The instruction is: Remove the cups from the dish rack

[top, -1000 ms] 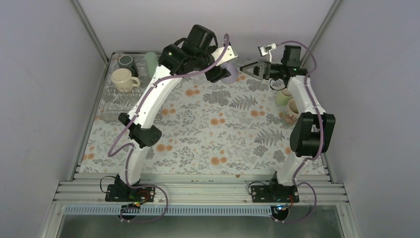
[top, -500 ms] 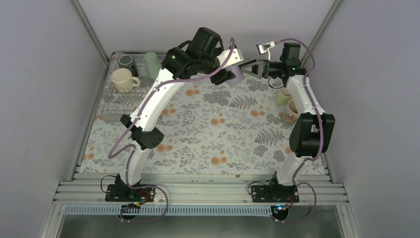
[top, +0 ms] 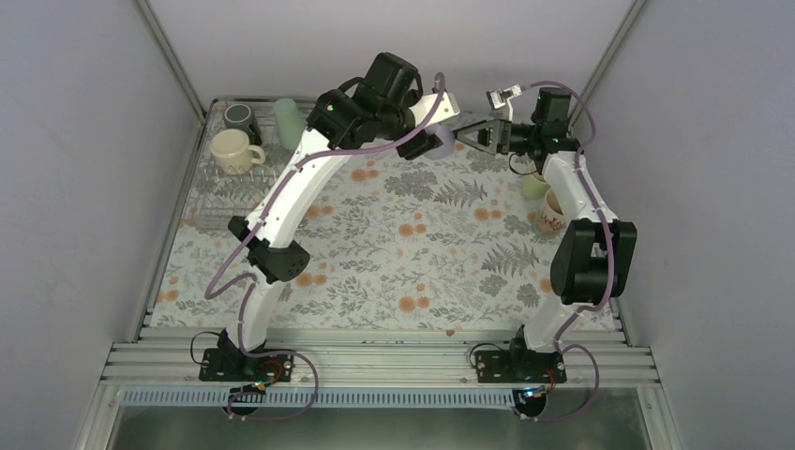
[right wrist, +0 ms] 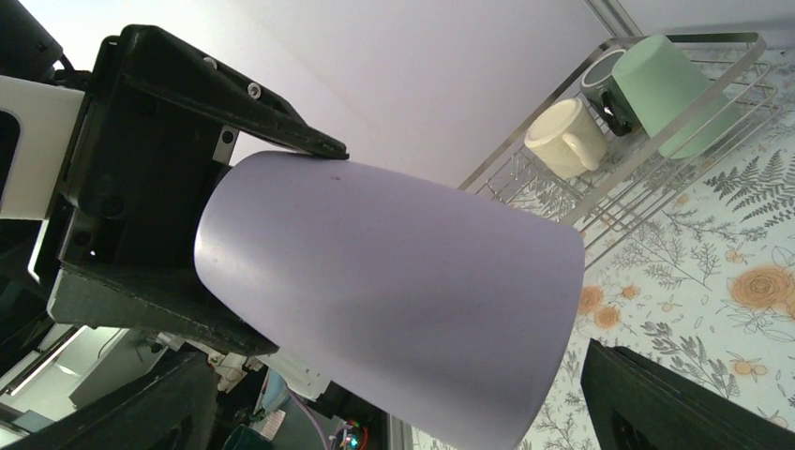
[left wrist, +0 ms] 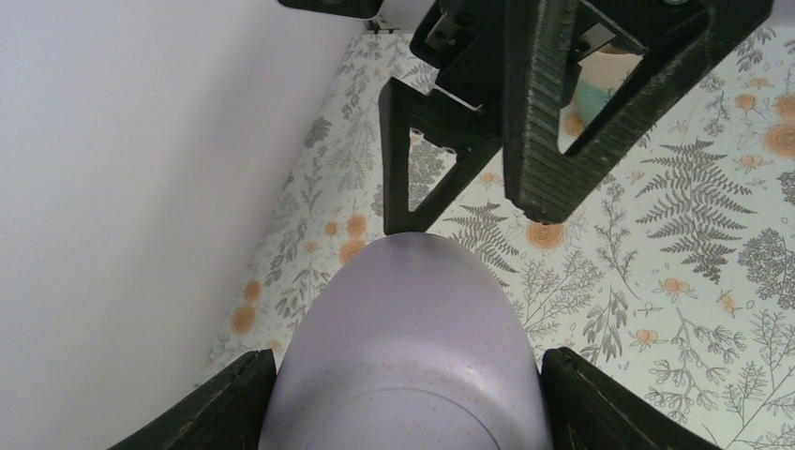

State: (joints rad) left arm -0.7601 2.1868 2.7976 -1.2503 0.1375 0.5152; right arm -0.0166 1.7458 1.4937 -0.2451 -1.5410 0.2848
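Lilac tumbler (right wrist: 394, 300) hangs on its side above the far middle of the flowered desk (top: 422, 253), pinched at its narrower end by the left claw (top: 429, 142). The right claw (top: 464, 132) is spread wide at the tumbler's wider end; whether it touches is unclear. Cream-yellow mug (top: 232, 150), dark mug (top: 239, 116) and mint-green tumbler (top: 286, 122) sit in the dish rack (top: 211, 187) at far left. Pale yellow-green cup (top: 534, 186) and beige patterned mug (top: 551, 214) stand on the desk's right side.
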